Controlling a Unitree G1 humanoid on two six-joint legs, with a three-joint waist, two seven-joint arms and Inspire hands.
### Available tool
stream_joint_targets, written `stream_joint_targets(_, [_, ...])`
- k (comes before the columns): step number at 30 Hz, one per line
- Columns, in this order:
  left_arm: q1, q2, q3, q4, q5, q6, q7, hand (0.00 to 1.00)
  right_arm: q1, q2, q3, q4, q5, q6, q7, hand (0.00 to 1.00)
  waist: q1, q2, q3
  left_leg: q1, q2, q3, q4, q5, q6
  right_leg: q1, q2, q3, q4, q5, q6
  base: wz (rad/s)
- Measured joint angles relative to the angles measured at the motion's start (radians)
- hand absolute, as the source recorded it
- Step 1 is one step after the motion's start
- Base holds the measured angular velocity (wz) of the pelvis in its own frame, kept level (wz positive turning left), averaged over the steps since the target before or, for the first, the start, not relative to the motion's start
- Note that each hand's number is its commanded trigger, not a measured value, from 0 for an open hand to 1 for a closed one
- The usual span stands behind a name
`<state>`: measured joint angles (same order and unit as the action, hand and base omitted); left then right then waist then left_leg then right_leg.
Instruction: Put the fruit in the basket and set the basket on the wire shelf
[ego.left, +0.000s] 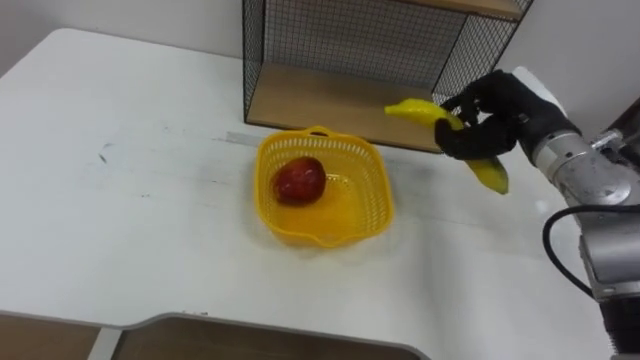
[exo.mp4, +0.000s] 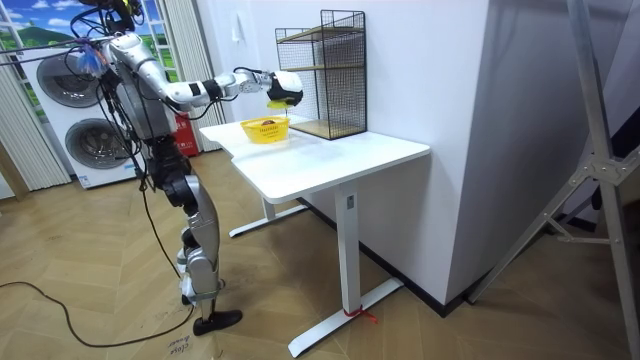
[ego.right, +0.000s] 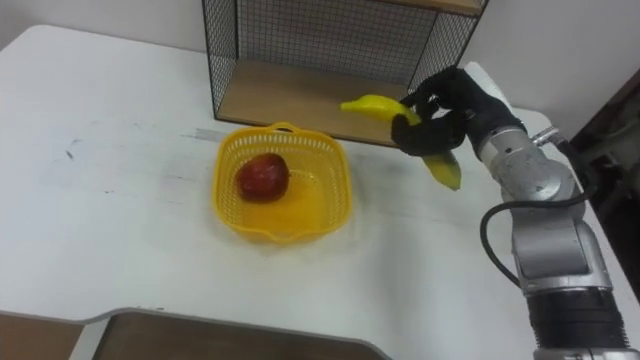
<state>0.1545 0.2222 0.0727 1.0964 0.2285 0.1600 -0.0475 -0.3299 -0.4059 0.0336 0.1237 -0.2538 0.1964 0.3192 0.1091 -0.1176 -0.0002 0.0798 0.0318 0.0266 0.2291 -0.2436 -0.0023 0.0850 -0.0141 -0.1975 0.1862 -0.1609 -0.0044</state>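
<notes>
The right hand (ego.left: 488, 128), at right of frame, grasps a curved yellow banana (ego.left: 450, 135). It should travel left over the yellow plastic mesh basket (ego.left: 372, 190), lower beside the red apple (ego.left: 300, 181), then let go.

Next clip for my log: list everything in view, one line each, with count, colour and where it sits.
banana: 1, yellow, held in the air to the right of the basket, in front of the wire shelf
apple: 1, red, lying inside the basket
basket: 1, yellow, on the table just in front of the wire shelf
wire shelf: 1, black mesh with wooden boards, at the back of the table
table: 1, white, in front of the robot
washing machines: 2, white, stacked at the room view's left behind the robot
right hand: 1, black, fingers curled round the banana
</notes>
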Motion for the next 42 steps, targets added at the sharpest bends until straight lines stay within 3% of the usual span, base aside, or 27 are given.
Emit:
stream_joint_targets(8, [-0.010, 0.003, -0.018, -0.008, 0.000, -0.016, -0.004, 0.00, -0.005, 0.006, 0.068, -0.073, -0.014, -0.012, 0.041, 1.00, 0.035, 0.009, 0.0060, -0.003, -0.001, -0.012, -0.004, 0.000, 0.000, 0.005, 0.000, -0.010, -0.001, 0.000, 0.000, 0.04])
stream_joint_targets(13, [-0.006, -0.008, -0.018, -0.007, 0.000, -0.013, -0.007, 0.00, -0.005, 0.050, 0.075, -0.094, -0.040, -0.005, 0.083, 1.00, 0.042, 0.025, 0.0096, -0.008, -0.001, -0.013, -0.002, 0.000, 0.000, 0.002, 0.000, -0.008, -0.001, 0.000, 0.000, 0.01])
stream_joint_targets(18, [-0.006, -0.014, -0.019, -0.008, 0.001, -0.012, -0.012, 0.00, -0.005, 0.063, 0.087, -0.124, -0.052, 0.001, 0.111, 1.00, 0.048, 0.034, 0.0059, -0.008, -0.001, -0.013, -0.007, 0.000, 0.000, 0.000, 0.000, -0.009, -0.001, 0.000, 0.000, 0.00])
stream_joint_targets(26, [-0.008, -0.016, -0.018, -0.008, 0.000, -0.012, -0.018, 0.00, -0.005, 0.071, 0.101, -0.137, -0.076, 0.007, 0.178, 1.00, 0.064, 0.030, 0.0034, -0.006, -0.002, -0.013, -0.007, 0.001, 0.001, 0.001, -0.001, -0.008, -0.002, 0.000, 0.000, 0.00])
stream_joint_targets(27, [-0.008, -0.016, -0.017, -0.008, 0.000, -0.012, -0.020, 0.00, -0.005, 0.073, 0.101, -0.137, -0.077, 0.008, 0.183, 0.88, 0.064, 0.030, 0.0034, -0.006, -0.002, -0.013, -0.007, 0.001, 0.001, 0.002, -0.001, -0.008, -0.002, 0.000, 0.000, 0.00])
stream_joint_targets(28, [-0.008, -0.016, -0.017, -0.008, 0.000, -0.012, -0.022, 0.00, -0.005, 0.080, 0.101, -0.137, -0.077, 0.010, 0.188, 0.55, 0.064, 0.030, 0.0035, -0.006, -0.002, -0.014, -0.007, 0.001, 0.001, 0.002, -0.001, -0.008, -0.002, 0.000, 0.000, 0.00])
stream_joint_targets(29, [-0.008, -0.016, -0.017, -0.008, 0.000, -0.012, -0.022, 0.00, -0.005, 0.084, 0.101, -0.137, -0.077, 0.011, 0.191, 0.00, 0.064, 0.030, 0.0035, -0.006, -0.002, -0.014, -0.007, 0.001, 0.001, 0.002, -0.001, -0.008, -0.002, 0.000, 0.000, 0.00])
stream_joint_targets(42, [-0.010, -0.014, -0.020, -0.009, -0.001, -0.014, -0.020, 0.00, 0.001, 0.100, 0.113, -0.127, -0.079, 0.013, 0.196, 0.00, 0.063, 0.023, 0.0085, -0.009, -0.002, -0.013, -0.008, 0.001, 0.000, 0.001, -0.001, -0.017, -0.002, 0.000, 0.000, 0.01])
